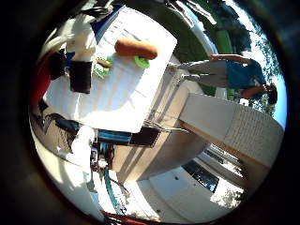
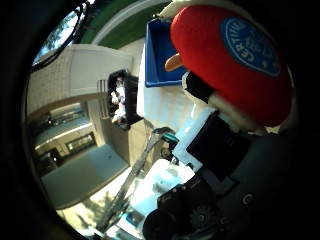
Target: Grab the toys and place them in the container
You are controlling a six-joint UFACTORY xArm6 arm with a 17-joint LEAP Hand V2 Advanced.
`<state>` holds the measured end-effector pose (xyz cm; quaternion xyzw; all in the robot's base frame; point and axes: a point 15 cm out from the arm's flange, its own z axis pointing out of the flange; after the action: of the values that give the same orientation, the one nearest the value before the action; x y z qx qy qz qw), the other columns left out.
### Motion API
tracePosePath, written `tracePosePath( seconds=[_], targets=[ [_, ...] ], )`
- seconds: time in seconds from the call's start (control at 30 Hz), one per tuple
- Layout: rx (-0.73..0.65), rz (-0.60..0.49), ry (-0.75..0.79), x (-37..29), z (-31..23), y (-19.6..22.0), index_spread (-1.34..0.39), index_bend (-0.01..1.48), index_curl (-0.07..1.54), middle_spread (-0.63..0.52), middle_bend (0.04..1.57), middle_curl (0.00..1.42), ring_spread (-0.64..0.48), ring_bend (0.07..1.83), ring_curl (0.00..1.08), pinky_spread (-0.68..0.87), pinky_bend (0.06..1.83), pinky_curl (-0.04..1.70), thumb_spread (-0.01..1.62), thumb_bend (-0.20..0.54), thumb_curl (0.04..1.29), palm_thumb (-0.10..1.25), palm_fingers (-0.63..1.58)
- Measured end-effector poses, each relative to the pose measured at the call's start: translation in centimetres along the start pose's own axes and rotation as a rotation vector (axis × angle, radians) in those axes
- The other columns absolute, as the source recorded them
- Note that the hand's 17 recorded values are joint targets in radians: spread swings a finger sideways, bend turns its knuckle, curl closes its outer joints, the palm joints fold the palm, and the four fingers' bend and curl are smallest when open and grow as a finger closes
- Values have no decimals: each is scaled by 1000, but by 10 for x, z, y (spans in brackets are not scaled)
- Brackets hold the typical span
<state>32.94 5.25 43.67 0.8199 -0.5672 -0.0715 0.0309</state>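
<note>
Fingers [image 2: 220,135] of the hand [image 2: 210,165] are curling round a red plush toy [image 2: 225,65], holding it right against the palm. It's wearing a round blue patch with white lettering, too curved to read properly. Blue container [image 2: 157,55] is sitting at the white tabletop's [image 1: 122,89] edge, just beside the toy. A brown hot dog toy [image 1: 136,48] and green pieces [image 1: 142,61] are lying near another edge.
</note>
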Motion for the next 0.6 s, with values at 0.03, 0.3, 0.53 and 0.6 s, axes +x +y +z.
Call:
tracePosePath(
  seconds=[0.03, 0.3, 0.53, 0.6],
  targets=[
    [3, 1, -11, -7, 1, -16, -860, 865, 43, -244, 1129, 1031, -110, 1366, 846, 189, 1411, 867, 1229, -17, 555, 940, 914],
    [-68, -9, -30, -59, 49, -130, -885, 968, 1, -244, 1144, 1066, -111, 1419, 855, 173, 1405, 913, 1246, -29, 557, 866, 849],
    [-136, 36, -29, -64, 109, -172, -573, 914, 14, -165, 807, 902, 8, 1257, 743, 249, 1258, 877, 1268, -31, 514, 774, 474],
    [-156, 49, -33, -57, 118, -174, -453, 849, 30, -130, 604, 820, 69, 1163, 718, 280, 1217, 872, 1261, -35, 500, 749, 108]
  ],
)
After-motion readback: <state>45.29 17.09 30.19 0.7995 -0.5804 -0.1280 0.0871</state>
